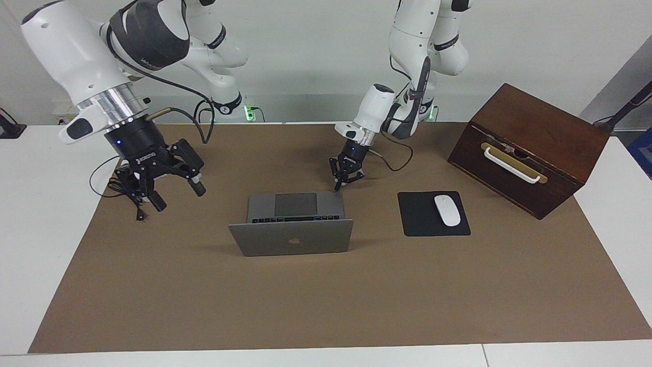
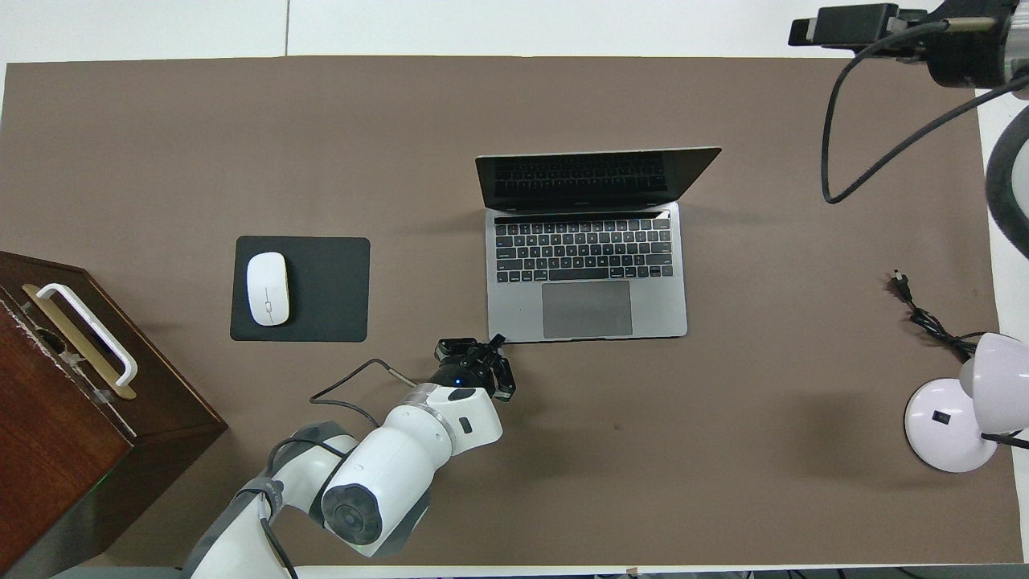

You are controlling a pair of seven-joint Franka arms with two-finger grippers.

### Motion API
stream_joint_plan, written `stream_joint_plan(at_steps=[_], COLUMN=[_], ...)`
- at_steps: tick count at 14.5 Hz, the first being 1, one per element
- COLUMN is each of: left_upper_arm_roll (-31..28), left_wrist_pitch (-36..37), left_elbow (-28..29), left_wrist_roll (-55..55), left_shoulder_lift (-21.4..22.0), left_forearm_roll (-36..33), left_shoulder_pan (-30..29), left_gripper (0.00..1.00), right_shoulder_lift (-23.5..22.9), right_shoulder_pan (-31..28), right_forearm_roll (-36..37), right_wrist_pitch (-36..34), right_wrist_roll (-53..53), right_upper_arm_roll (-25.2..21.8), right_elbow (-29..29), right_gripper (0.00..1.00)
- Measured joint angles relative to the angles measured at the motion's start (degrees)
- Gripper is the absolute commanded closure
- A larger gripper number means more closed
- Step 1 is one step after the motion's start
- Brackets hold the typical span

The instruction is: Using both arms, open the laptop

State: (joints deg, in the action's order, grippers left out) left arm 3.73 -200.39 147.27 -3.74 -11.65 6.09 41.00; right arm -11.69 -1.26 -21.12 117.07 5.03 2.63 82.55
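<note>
A: What does the facing view show, going from one edge to the other?

B: First the right gripper [image 1: 175, 191], raised over the brown mat [image 1: 326, 306] toward the right arm's end of the tabletop [image 1: 35, 229]. Its fingers [image 1: 197, 187] are spread wide with nothing between them. A thin black cable [image 1: 127, 193] lies on the mat under it.

A: And the laptop?

B: The laptop [image 1: 293, 224] sits near the middle of the mat, open, with its lid standing up and tilted away from the robots. The apple logo shows on the lid's back in the facing view. From overhead the black keys and grey trackpad face the robots.

A: Where is the left gripper?

B: The left gripper [image 1: 345, 178] is low at the corner of the laptop's base nearest the robots, on the left arm's side. Its fingers [image 2: 498, 341] are shut and grip nothing; one tip is right at the corner, but I cannot tell whether it touches.

A: What comes after that?

B: A black mouse pad [image 1: 420, 221] beside the laptop, toward the left arm's end, with a white mouse [image 1: 446, 210] on it. Then a dark wooden box [image 1: 530, 148] with a white handle [image 1: 509, 164], tilted.

A: Anything else overhead?

B: A white desk lamp [image 2: 961, 410] at the right arm's end.
</note>
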Motion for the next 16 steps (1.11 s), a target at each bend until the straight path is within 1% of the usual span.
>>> stream_joint_plan(at_steps=[3, 4, 6, 9, 11, 13, 16], left_upper_arm_roll=[-0.01, -0.06, -0.46, -0.68, -0.74, -0.81, -0.86], left_wrist_pitch=[0.43, 1.98, 9.15, 23.13, 31.83, 40.77, 55.20], left_elbow=[0.62, 0.85, 0.78, -0.10, -1.22, -3.49, -9.39], left_wrist_roll=[-2.83, -3.67, -4.64, -4.90, -4.94, -4.96, -4.94], left_shoulder_lift=[1.73, 2.83, 6.39, 13.62, 17.04, 18.96, 19.92], left_forearm_roll=[0.02, 0.09, 0.27, 0.30, 0.30, 0.31, 0.30], left_shoulder_pan=[0.00, -0.05, -0.39, -2.40, -3.25, -4.33, -6.29], left_gripper=[1.00, 1.00, 1.00, 1.00, 1.00, 1.00, 1.00], right_shoulder_lift=[1.91, 2.93, 5.02, 8.99, 11.20, 13.00, 14.52], right_shoulder_pan=[-0.16, -0.17, -0.18, -0.16, -0.81, -2.27, -2.82], right_forearm_roll=[9.75, 12.88, 16.99, 19.92, 20.71, 20.73, 20.73], right_wrist_pitch=[-10.76, -14.65, -19.36, -20.08, -18.88, -15.39, -12.79], right_wrist_roll=[0.00, -0.26, -2.43, -6.02, -6.51, -4.27, -0.29], right_upper_arm_roll=[-1.45, -1.68, -1.72, -1.65, -1.66, -1.69, -1.64], right_elbow=[-0.44, -0.37, 1.21, 8.98, 13.40, 16.19, 16.35], right_gripper=[0.01, 0.01, 0.01, 0.01, 0.01, 0.01, 0.01])
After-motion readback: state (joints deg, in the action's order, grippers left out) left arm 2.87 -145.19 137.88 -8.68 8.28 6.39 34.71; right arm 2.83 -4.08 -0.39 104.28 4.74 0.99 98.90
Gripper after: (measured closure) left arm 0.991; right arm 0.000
